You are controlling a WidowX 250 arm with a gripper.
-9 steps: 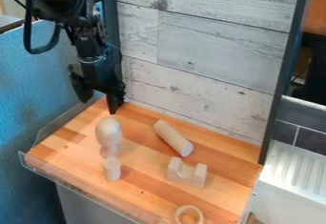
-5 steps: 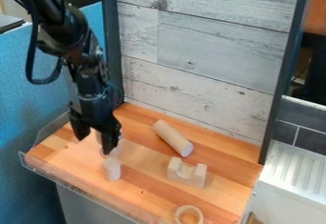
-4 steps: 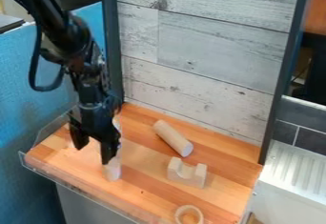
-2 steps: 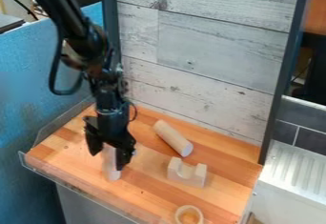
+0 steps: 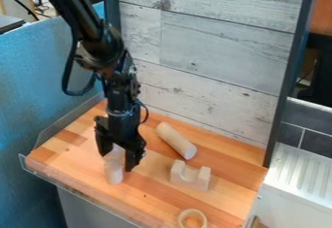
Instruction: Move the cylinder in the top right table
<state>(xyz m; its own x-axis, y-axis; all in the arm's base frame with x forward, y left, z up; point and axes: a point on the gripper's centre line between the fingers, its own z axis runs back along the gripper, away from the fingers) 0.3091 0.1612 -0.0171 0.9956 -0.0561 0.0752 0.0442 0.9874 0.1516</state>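
Observation:
The black gripper (image 5: 118,159) hangs low over the left part of the wooden table, open, its two fingers on either side of a pale round-topped piece (image 5: 115,155). Much of that piece is hidden behind the gripper; whether they touch, I cannot tell. Just in front stands a short pale cylinder (image 5: 113,173), upright. A longer wooden cylinder (image 5: 175,140) lies on its side to the right of the gripper, slanting from back left to front right.
A notched wooden block (image 5: 190,175) sits right of centre on the table (image 5: 156,200), and a wooden ring (image 5: 192,218) lies at the front edge. A plank wall (image 5: 207,76) rises behind. Clear low guards (image 5: 77,198) run along the left and front edges.
From the table's back left corner, the gripper has come forward and lower, then shifted a little to the right, around the round-topped piece. The loose pieces show no clear movement.

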